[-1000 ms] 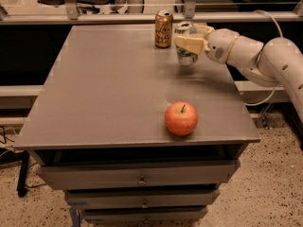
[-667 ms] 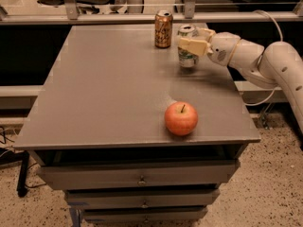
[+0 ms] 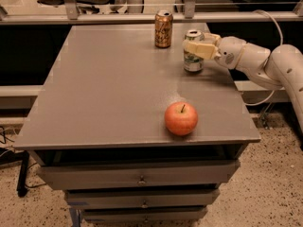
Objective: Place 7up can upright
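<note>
The 7up can (image 3: pixel 193 63), silvery-white with green markings and a silver top, stands upright at the far right of the grey table (image 3: pixel 113 93). Its base is on or just above the surface. My gripper (image 3: pixel 193 44) reaches in from the right and is opening around the can's upper half. One cream finger (image 3: pixel 200 49) crosses the can's front; the other is behind the can.
A copper-brown can (image 3: pixel 163 29) stands upright at the table's far edge, just left of the 7up can. A red apple (image 3: pixel 181 118) sits near the front edge. The table's right edge is close to the 7up can. Drawers lie below the tabletop.
The gripper has carried the 7up can slightly to the right and down toward the table. The brown can and the apple have not moved.
</note>
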`<state>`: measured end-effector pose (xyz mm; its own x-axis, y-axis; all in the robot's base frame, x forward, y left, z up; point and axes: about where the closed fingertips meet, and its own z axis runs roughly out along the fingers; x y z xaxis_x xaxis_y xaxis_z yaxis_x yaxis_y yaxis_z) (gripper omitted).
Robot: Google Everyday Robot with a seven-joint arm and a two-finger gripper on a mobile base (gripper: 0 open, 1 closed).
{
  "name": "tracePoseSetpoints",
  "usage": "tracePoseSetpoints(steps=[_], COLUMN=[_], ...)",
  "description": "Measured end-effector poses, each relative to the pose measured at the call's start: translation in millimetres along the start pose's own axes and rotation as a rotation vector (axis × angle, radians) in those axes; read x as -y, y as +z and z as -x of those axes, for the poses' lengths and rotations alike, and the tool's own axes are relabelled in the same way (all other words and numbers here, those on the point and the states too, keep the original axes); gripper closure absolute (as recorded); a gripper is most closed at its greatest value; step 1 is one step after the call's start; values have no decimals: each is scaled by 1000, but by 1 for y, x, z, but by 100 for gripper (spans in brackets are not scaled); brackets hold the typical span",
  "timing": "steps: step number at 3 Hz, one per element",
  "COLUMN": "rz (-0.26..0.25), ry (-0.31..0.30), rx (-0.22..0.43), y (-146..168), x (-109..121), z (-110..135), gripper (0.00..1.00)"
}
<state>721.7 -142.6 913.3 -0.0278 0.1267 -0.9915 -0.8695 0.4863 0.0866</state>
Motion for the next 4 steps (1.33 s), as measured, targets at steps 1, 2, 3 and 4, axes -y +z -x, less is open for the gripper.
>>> tracePoseSetpoints(steps=[1, 2, 3, 4], rz=[8, 9, 9, 10], ry=[14, 14, 14, -20], rx=[-9, -15, -15, -58], y=[-8, -11, -11, -24], x=[2, 2, 2, 0], z=[-7, -9, -8, -9], gripper=[55, 31, 8, 0])
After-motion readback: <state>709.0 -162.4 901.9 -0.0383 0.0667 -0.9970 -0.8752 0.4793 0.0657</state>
